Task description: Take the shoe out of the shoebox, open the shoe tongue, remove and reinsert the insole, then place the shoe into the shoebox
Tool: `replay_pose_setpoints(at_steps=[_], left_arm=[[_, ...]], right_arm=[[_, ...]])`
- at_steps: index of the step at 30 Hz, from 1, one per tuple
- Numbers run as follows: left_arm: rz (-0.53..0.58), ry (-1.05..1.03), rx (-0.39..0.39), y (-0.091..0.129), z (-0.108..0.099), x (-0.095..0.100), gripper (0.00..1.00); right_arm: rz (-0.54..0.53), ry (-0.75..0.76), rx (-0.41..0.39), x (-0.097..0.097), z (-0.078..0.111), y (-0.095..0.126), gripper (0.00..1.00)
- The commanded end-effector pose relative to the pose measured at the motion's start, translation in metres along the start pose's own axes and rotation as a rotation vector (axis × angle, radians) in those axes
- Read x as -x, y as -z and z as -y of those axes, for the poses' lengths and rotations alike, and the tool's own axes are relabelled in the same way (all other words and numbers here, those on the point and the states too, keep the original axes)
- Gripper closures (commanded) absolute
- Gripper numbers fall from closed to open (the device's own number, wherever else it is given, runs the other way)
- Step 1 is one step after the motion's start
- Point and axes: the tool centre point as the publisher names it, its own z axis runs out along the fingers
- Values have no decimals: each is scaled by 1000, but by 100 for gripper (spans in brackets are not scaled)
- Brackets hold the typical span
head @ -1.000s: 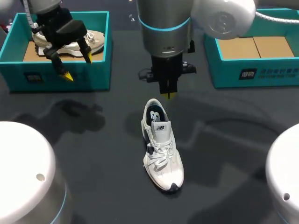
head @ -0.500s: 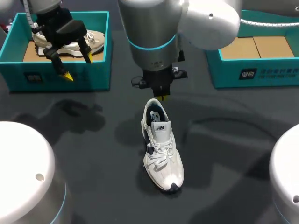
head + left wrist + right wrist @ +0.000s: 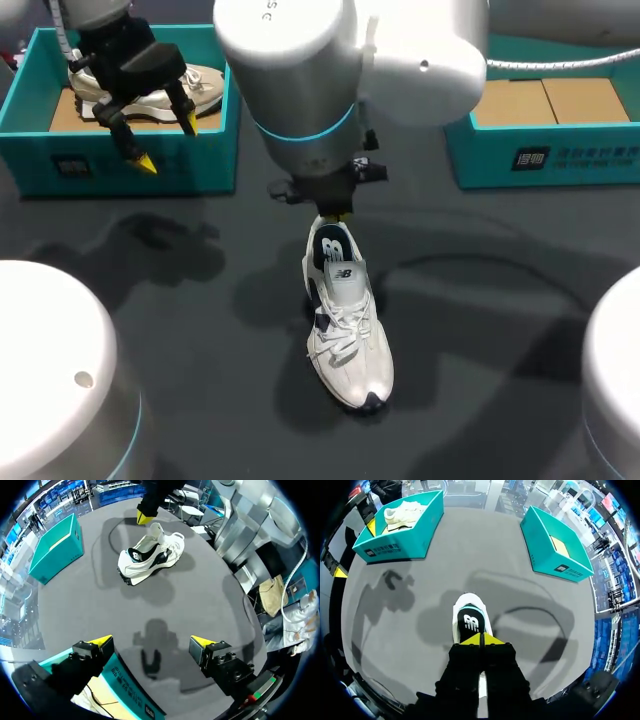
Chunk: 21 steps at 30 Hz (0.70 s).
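Left end effector (image 3: 151, 641) spread, right (image 3: 481, 639) pinched

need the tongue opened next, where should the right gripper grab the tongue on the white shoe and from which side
Grip the tongue by its free top edge, above the laces. That edge stands clear at the opening; lower down it is laced in. Come from above on the heel side, where the right gripper hangs; it looks shut, so open it first.

We note dark grey table (image 3: 480, 380). On it: white shoe (image 3: 345, 315) upright near middle, toe toward us; left shoebox (image 3: 200, 160), teal, far left; right shoebox (image 3: 580, 155), teal, far right.
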Motion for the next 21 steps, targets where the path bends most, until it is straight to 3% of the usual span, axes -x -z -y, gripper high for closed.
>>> replay_pose_setpoints(at_steps=[1, 21], left_arm=[[-2, -1, 3, 0, 0, 0, 0], [-2, -1, 3, 0, 0, 0, 0]], right_arm=[[-16, -7, 29, -10, -2, -27, 100], [-8, -37, 106, -14, -8, -81, 100]])
